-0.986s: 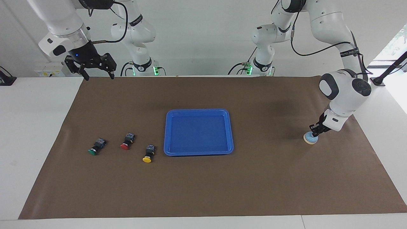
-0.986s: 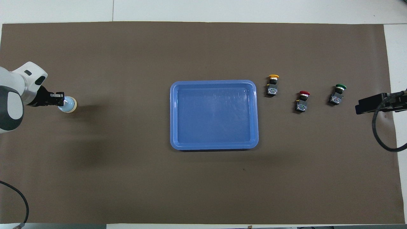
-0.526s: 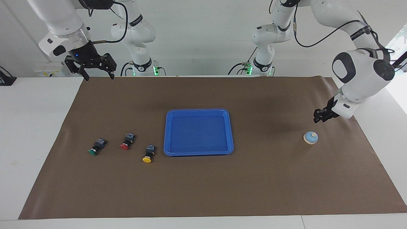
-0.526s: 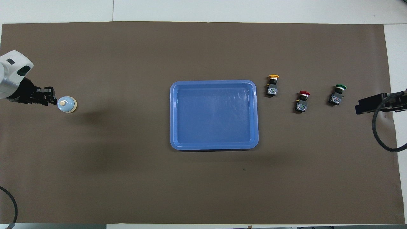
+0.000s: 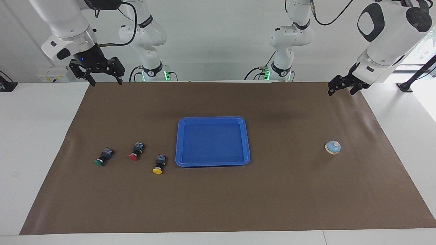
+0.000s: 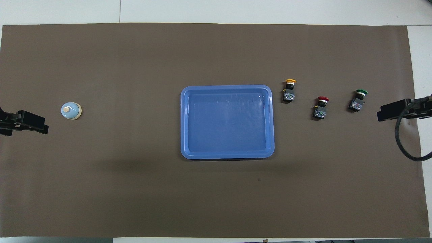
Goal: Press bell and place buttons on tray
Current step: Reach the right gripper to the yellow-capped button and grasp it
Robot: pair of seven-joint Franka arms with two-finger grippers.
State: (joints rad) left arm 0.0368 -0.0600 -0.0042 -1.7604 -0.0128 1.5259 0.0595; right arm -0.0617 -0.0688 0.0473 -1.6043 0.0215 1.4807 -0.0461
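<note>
Blue tray (image 5: 213,119) at the centre of the brown mat (image 5: 218,204) covering the tabletop. Yellow button (image 5: 158,164), just beside the tray, red button (image 5: 136,151) and green button (image 5: 102,157) lie on their sides in a row toward the right arm's end. Bell (image 5: 332,147) stands alone toward the left arm's end. Left hand (image 5: 343,87), fingers apart and empty, hangs over the mat's short edge. Right hand (image 5: 104,80) waits open, empty, over its own short edge.

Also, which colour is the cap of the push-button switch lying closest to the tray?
Yellow cap, clearest in the overhead view.
</note>
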